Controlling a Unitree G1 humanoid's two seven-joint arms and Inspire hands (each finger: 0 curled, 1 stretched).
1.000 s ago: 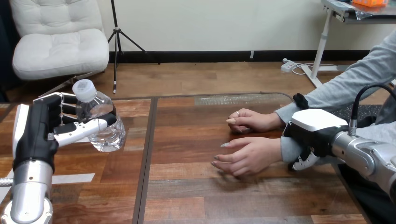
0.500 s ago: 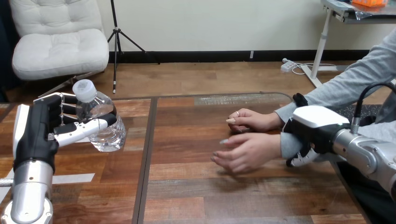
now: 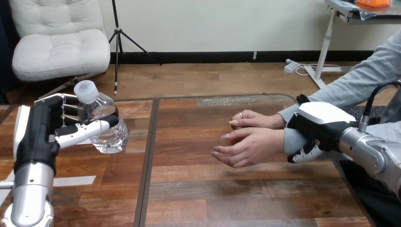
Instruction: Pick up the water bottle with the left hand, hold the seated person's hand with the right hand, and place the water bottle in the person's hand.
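Water bottle [image 3: 108, 136] partly behind left hand [image 3: 39, 135]

The clear water bottle [image 3: 105, 128], white-capped and tilting its cap toward 11 o'clock, is hanging above the table [image 3: 203, 194] at its 9 o'clock side, wrapped by the left hand [image 3: 40, 132]. At 3 o'clock the person's nearer hand [image 3: 248, 147] is pointing loosely curled fingers toward 9 o'clock, with the right hand [image 3: 318, 124] gripping its wrist.
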